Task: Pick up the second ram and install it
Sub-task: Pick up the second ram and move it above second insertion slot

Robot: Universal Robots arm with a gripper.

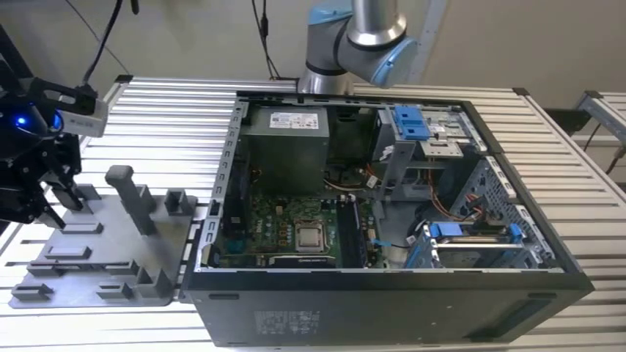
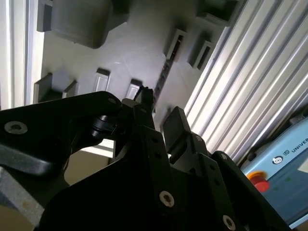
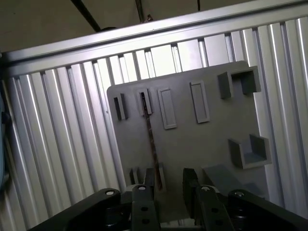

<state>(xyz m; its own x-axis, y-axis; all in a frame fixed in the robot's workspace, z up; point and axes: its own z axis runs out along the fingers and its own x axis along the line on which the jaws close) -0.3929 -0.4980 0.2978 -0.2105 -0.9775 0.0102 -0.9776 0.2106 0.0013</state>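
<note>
The second ram (image 3: 150, 139) stands on edge in two slotted blocks of the grey holder plate (image 3: 202, 139), a thin dark strip that also shows in the second wrist view (image 2: 165, 76). My gripper (image 3: 169, 182) hangs part open, well above the plate. The stick is still well below its fingers, in the holder, and nothing is gripped. In the exterior view the gripper (image 1: 57, 196) is at the far left, over the holder plate (image 1: 108, 249), away from the open computer case (image 1: 391, 220).
The case lies open on the slatted aluminium table (image 1: 166, 117), with the motherboard (image 1: 293, 227) and its memory slots (image 1: 350, 233) facing up. A tall grey post (image 1: 132, 198) and several holder blocks rise from the plate near the gripper. The arm's base (image 1: 352, 44) stands behind the case.
</note>
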